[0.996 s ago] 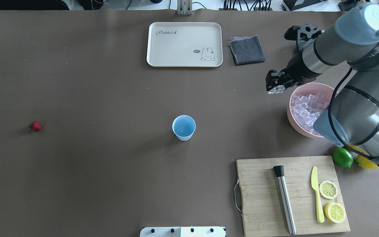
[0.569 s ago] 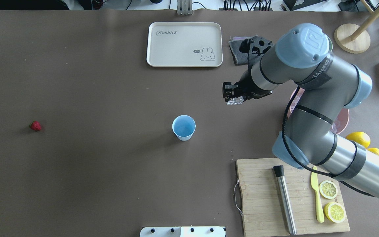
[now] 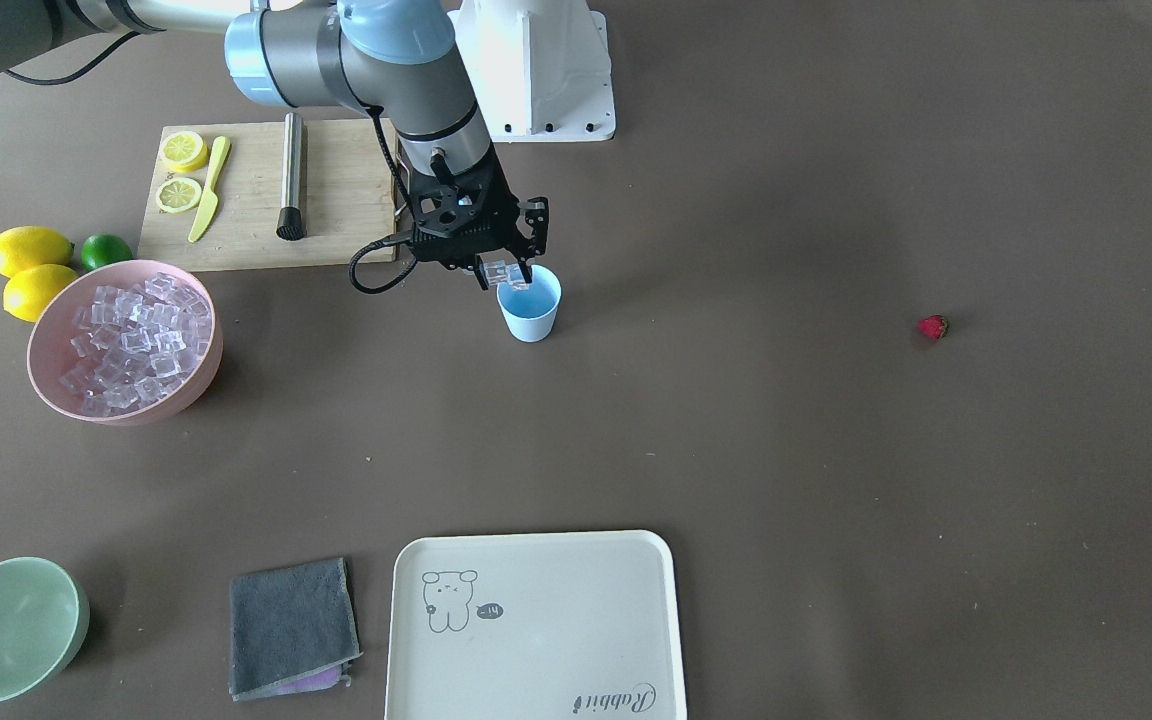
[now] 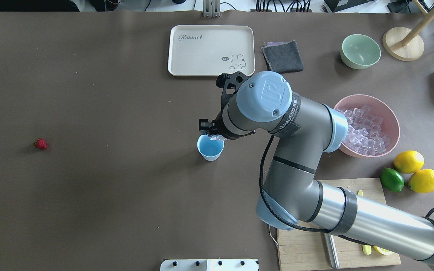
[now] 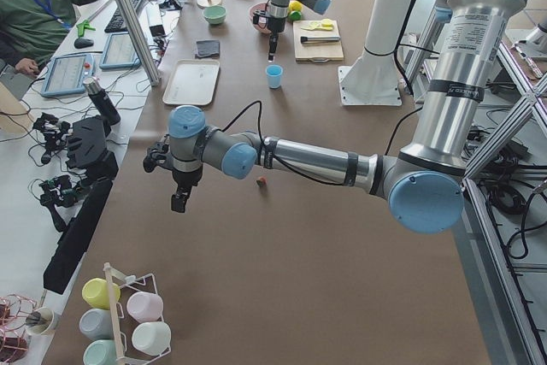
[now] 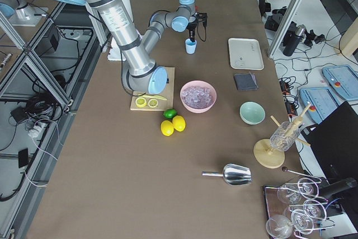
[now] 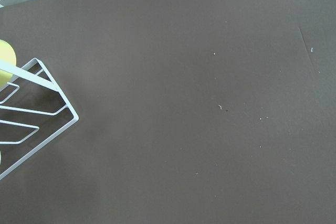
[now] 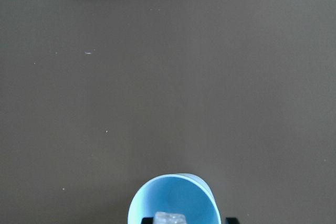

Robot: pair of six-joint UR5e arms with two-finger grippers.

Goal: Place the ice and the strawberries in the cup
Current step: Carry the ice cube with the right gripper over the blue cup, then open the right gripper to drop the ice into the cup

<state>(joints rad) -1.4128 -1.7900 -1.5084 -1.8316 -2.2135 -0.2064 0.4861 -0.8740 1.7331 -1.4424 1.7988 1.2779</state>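
Right gripper (image 3: 506,275), closed on an ice cube (image 3: 498,268), hangs over one edge of the light-blue cup's (image 3: 529,305) mouth. Released off-centre, the cube could clip the rim and skid across the desk (image 3: 736,450), or topple the cup. The strawberry (image 3: 932,327) lies well apart.

The right arm (image 4: 371,222) comes in from the robot's right side and reaches toward the middle of the table (image 4: 107,195). Its elbow is sharply bent and its wrist is turned so that the right gripper (image 3: 507,274) points straight down. The jaws are clamped on a clear cube of ice (image 3: 497,268). The left arm (image 5: 308,160) stretches out long and low, well apart from the right one. The left gripper (image 5: 179,203) hangs downward above the table; whether it is parted or closed cannot be made out.
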